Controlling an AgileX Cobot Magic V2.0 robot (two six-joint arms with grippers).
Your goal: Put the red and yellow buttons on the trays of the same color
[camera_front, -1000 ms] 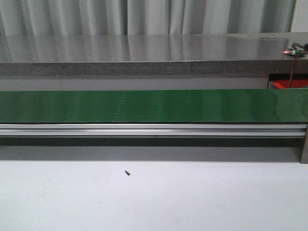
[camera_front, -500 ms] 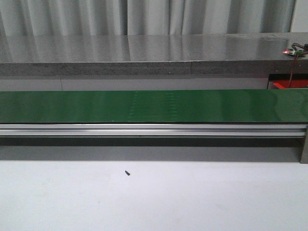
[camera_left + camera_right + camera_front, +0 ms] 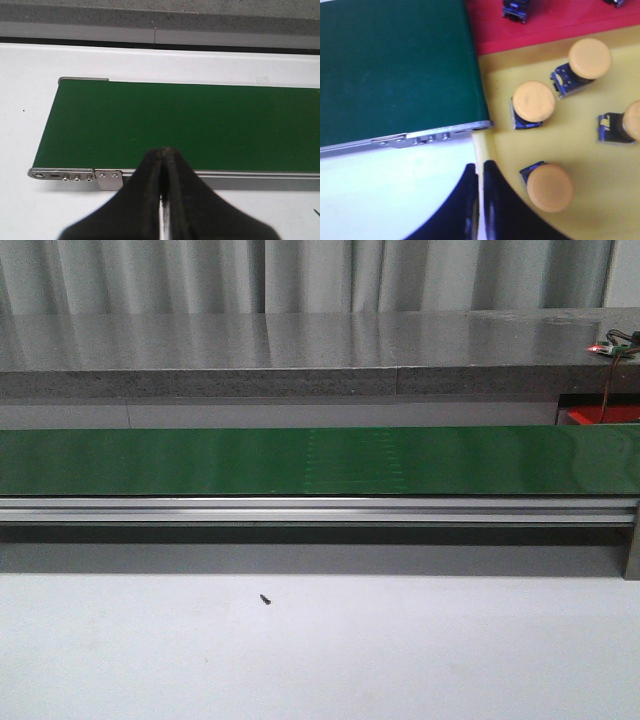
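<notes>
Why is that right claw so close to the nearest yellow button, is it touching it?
Apart. In the right wrist view, the right gripper is shut and empty, and a strip of bare yellow tray shows between its fingers and the nearest yellow button.

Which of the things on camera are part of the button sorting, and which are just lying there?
Job:
yellow buttons, four showing
yellow tray holding them
red tray
green belt
left end effector, shut, empty
right end effector, shut, empty

Lying about:
small dark speck on the white table
</notes>
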